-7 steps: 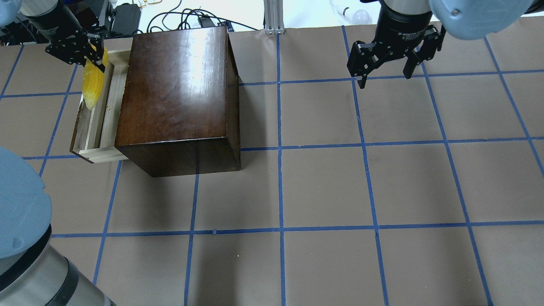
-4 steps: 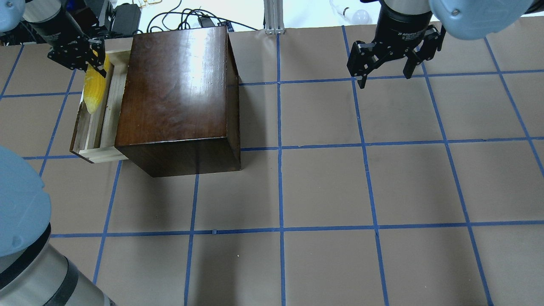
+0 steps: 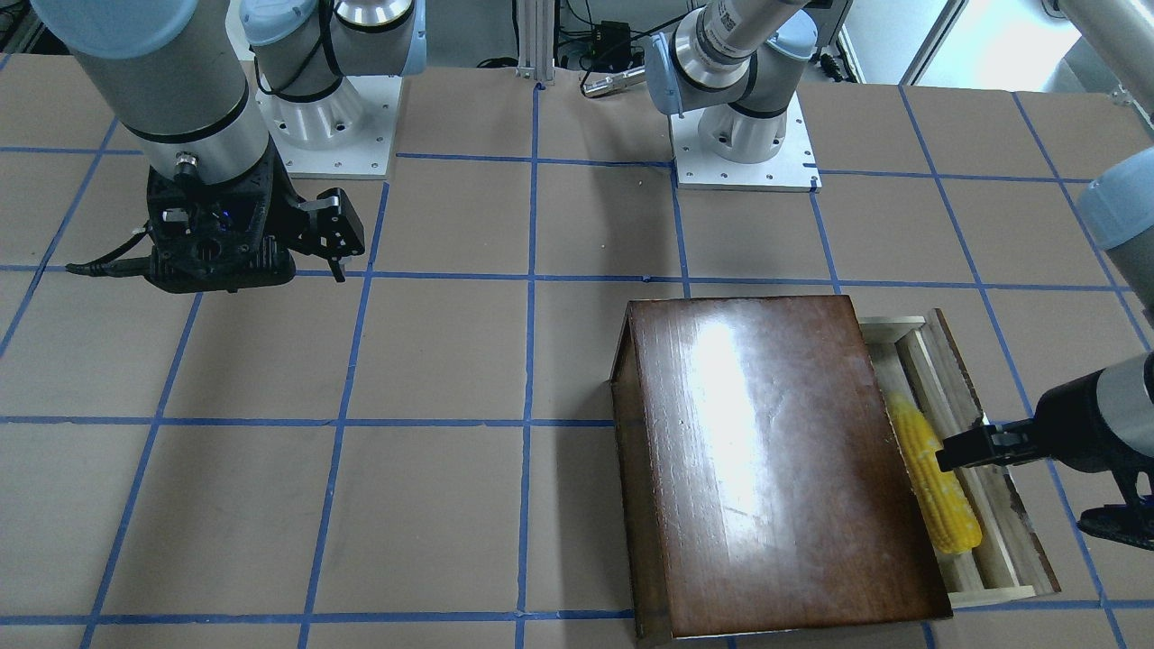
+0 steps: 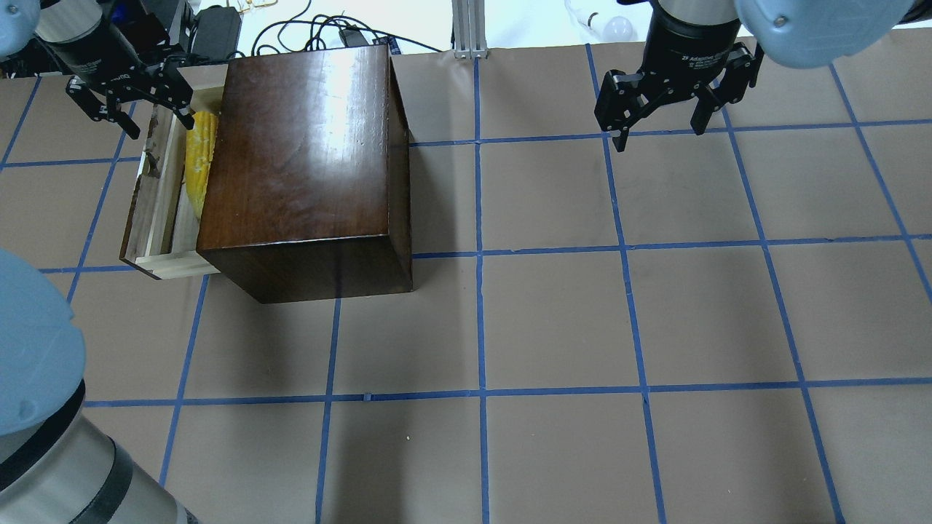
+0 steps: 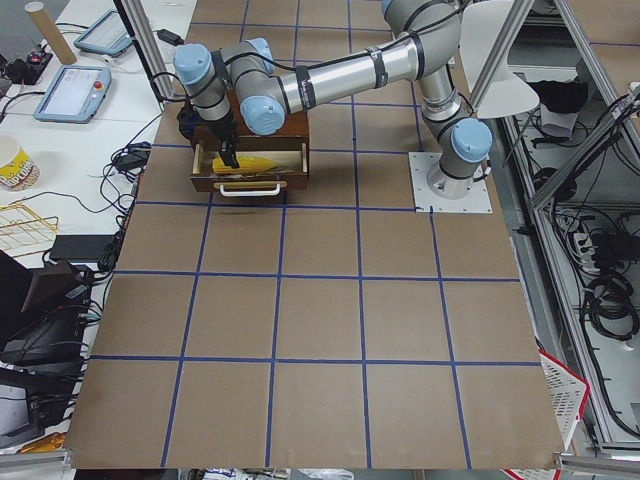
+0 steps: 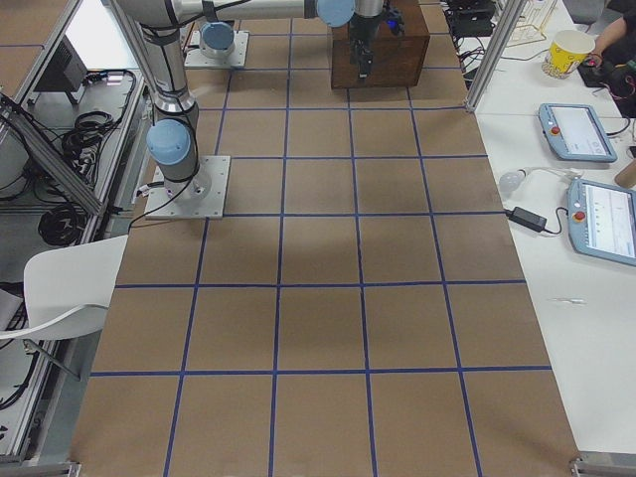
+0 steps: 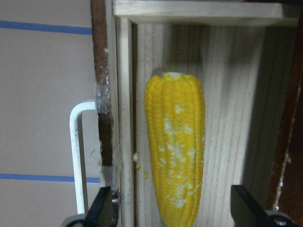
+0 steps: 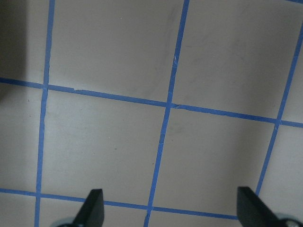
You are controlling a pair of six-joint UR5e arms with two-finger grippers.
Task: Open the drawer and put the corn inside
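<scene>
The drawer (image 4: 154, 218) is pulled out to the left of the dark-brown cabinet (image 4: 306, 153). The yellow corn (image 4: 199, 156) lies free on the drawer's pale floor, close to the cabinet; it also shows in the front-facing view (image 3: 933, 473) and the left wrist view (image 7: 176, 151). My left gripper (image 4: 159, 120) hovers open over the far end of the drawer, its jaws wide on either side of the corn and holding nothing. The drawer's white handle (image 7: 75, 151) sits on the dark front panel. My right gripper (image 4: 661, 135) is open and empty above bare table at the far right.
The cabinet (image 3: 766, 460) stands at the table's far left in the overhead view. Cables and a power adapter (image 4: 218, 29), an aluminium post (image 4: 470, 29) and a light bulb (image 4: 619, 29) lie beyond the far edge. Both arm bases (image 3: 744, 144) stand on the robot's side.
My left gripper has opened and let go of the corn. The corn has dropped into the drawer and settled against the cabinet side. The right arm has not moved.
</scene>
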